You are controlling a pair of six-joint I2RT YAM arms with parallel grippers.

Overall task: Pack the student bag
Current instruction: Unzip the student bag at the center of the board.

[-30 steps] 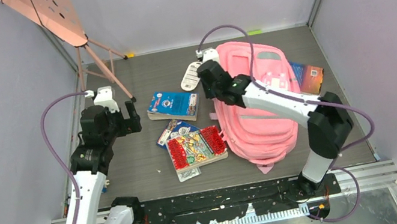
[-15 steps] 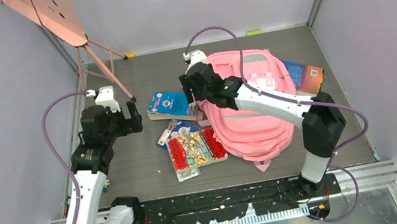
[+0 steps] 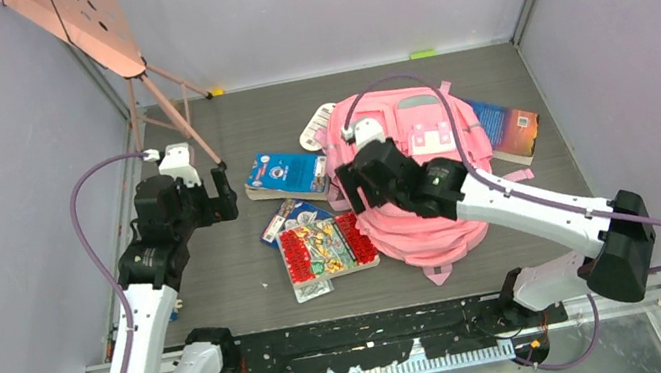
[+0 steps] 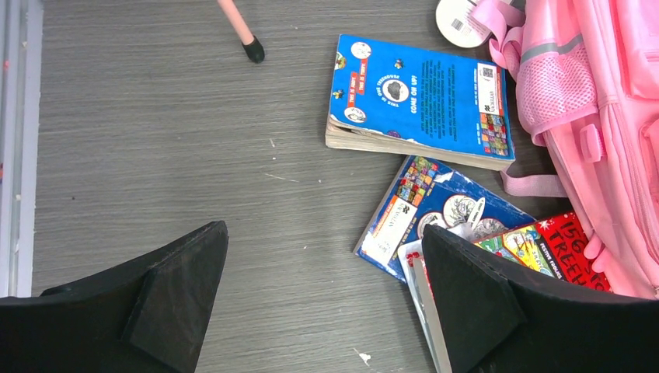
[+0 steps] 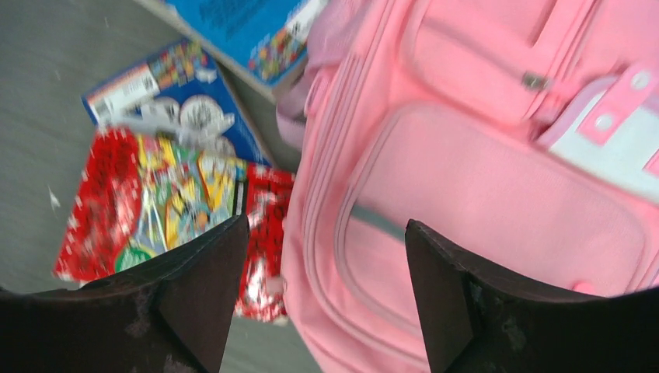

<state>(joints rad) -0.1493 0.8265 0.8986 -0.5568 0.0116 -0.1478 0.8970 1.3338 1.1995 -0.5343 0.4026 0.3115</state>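
Right gripper [image 5: 326,223] is drawing nearer, fingers now apart over the soft pink fabric backpack [image 5: 482,194]; left gripper [image 4: 322,229] is staying spread above grey woodgrain table [image 4: 155,116], lilac walls [image 3: 327,5] enclosing.

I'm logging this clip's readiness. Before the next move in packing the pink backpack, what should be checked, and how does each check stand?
1. Right hand empty: ok, open above the student bag.
2. Left hand empty: ok, open over the table.
3. Bag's main compartment open: cannot tell; the front pocket zip looks shut.
4. Blue book free to grasp: ok, nothing lies on it.
5. Red book clear of the bag: not ok, its edge meets the bag's side.
6. Book at the right reachable: not ok, partly under the bag.
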